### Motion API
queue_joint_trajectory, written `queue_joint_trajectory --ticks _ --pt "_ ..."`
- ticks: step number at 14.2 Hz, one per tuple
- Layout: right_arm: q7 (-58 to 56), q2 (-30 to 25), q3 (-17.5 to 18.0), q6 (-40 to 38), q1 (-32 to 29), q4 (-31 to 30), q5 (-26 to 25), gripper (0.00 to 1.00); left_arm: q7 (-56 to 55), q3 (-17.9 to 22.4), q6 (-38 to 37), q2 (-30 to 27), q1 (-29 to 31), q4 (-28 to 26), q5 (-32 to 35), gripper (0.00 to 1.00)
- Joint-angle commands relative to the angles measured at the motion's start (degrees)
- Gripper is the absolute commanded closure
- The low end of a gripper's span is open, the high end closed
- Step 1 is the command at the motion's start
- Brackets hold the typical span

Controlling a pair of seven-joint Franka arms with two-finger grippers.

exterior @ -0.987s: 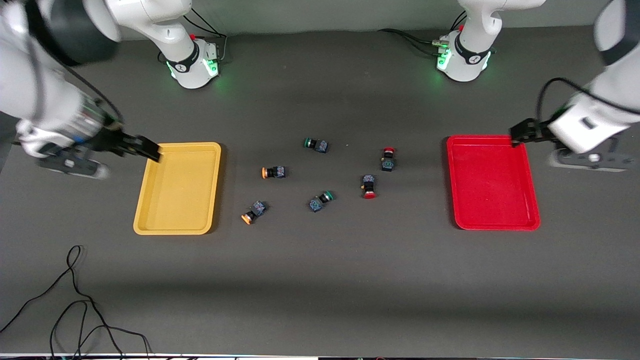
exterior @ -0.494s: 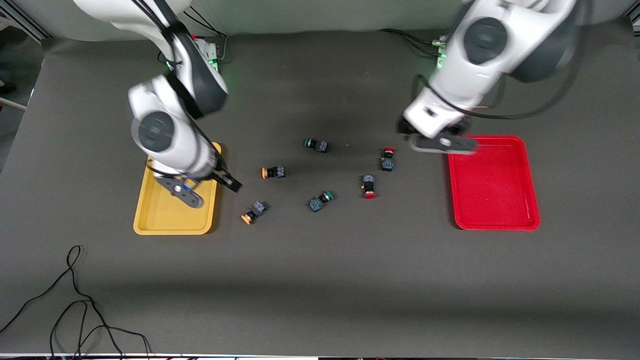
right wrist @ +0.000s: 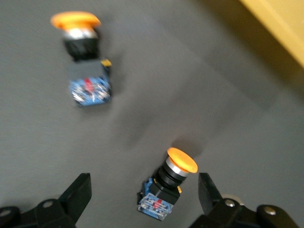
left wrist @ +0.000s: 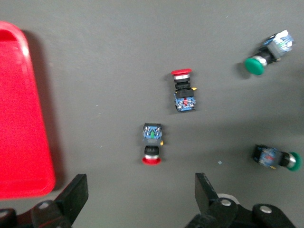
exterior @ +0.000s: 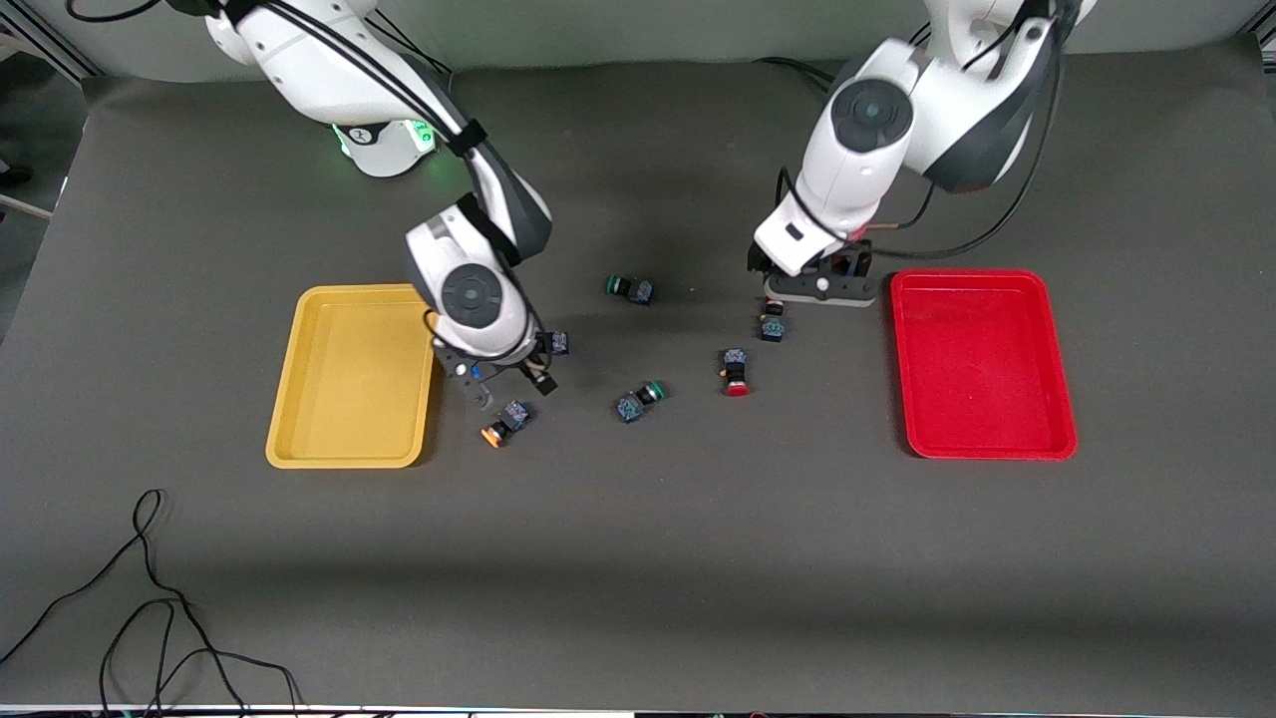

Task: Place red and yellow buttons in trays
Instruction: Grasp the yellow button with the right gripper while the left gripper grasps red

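Front view: both hands (exterior: 510,384) (exterior: 797,284) over buttons (exterior: 505,421).

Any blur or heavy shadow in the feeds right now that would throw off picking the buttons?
Front view: sharp, evenly lit, soft shadows beside the yellow tray and red tray. Left wrist view: slightly soft, red-capped buttons readable, open left gripper dark at the frame edge. Right wrist view: softest, orange-capped buttons smeared, open right gripper above them.
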Motion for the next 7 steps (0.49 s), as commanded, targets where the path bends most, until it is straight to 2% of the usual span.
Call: queue_joint_trajectory --ticks 1,5,6,7 --pt "3.0 -0.5 0.2 2.4 1.8 -2.9 2.9 0.00 0.3 0.6 9.4 6.3 -1.3 -3.8 -0.3 0.00" --pt "3.1 -0.6 0.3 6.5 2.6 -6.8 3.1 0.00 0.1 0.6 18.8 16.0 -1.7 -3.7 0.5 0.00" --pt "3.1 -0.6 0.3 6.7 2.6 -6.9 3.1 0.02 0.1 0.7 19.7 17.1 -2.1 -3.7 0.5 0.00" --pt "3.0 -0.5 0.3 6.8 2.6 -6.9 3.1 0.12 0.1 0.7 20.1 18.3 -2.1 -3.5 0.5 0.00"
